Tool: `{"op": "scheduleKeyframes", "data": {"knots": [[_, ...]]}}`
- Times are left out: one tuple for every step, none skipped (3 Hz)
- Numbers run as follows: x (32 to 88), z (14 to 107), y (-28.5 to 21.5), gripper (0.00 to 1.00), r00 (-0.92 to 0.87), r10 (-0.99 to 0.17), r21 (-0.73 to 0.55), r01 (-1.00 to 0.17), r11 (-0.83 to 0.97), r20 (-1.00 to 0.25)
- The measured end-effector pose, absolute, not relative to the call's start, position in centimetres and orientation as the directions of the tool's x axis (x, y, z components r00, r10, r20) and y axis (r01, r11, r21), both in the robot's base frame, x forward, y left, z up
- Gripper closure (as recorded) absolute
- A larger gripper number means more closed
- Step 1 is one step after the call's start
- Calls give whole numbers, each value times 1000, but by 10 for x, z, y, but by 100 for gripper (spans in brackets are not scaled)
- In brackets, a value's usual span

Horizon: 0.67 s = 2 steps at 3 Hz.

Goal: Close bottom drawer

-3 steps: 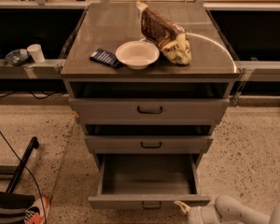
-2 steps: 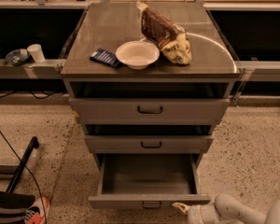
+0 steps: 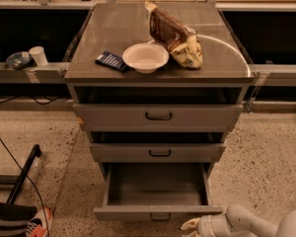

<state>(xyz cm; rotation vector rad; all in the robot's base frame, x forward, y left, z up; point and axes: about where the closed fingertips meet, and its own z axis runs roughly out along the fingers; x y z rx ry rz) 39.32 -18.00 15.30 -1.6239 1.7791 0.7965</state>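
The bottom drawer (image 3: 157,212) of the grey cabinet stands pulled out, its plain grey tray bare, with a small dark loop handle on its low front panel. My gripper (image 3: 191,226) is at the bottom edge of the camera view, just below and to the right of the drawer's front panel, with my white arm (image 3: 251,223) reaching in from the lower right. The gripper is close to the panel; contact cannot be told.
The mid drawer (image 3: 159,152) and the top drawer (image 3: 159,116) stand slightly out above. On the cabinet top are a white bowl (image 3: 145,57), a chip bag (image 3: 177,36) and a dark blue packet (image 3: 111,60). A black stand (image 3: 22,174) lies on the speckled floor at left.
My gripper has shifted slightly left along the front of the bottom drawer. The drawer has not visibly moved.
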Motion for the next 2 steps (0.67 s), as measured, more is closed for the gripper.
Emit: {"op": "scheduleKeyframes", "data": {"knots": [[403,148,-180,81,-77,-642,33,-996,79,-763],[413,143,-180,81,-74,-640,24,-996,86,-765]]}}
